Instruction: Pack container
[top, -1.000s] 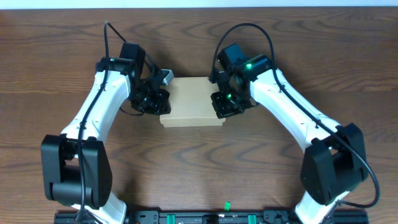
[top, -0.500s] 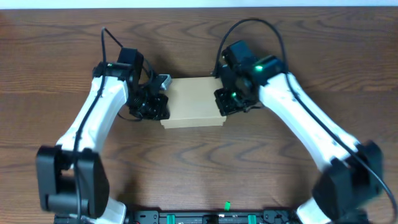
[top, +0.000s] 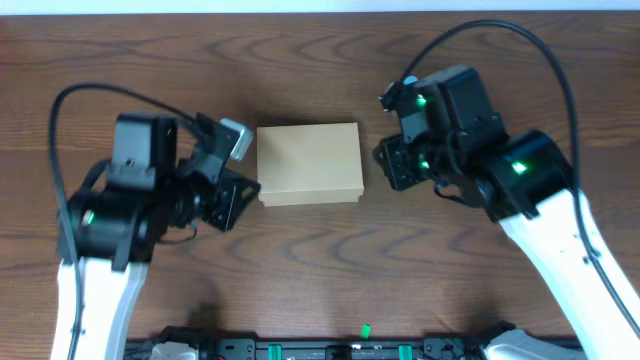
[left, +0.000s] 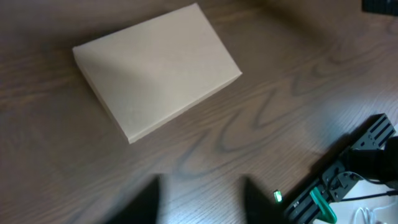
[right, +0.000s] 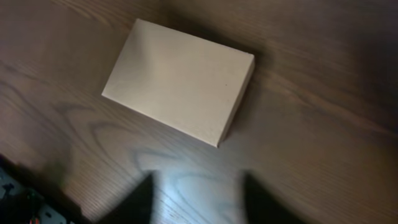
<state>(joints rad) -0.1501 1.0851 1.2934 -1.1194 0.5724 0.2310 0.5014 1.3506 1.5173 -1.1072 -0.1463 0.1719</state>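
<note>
One shut container (top: 308, 163); left pincer (left: 200, 196), right pincer (right: 196, 194) both agape.

One tan cardboard box (top: 309, 164); left gripper (left: 202, 200) plus right gripper (right: 198, 199), two total; one wooden table (top: 320, 60)

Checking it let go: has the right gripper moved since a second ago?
Yes. The right gripper has backed rightward, off the container's right end; the container itself lies unmoved.
</note>
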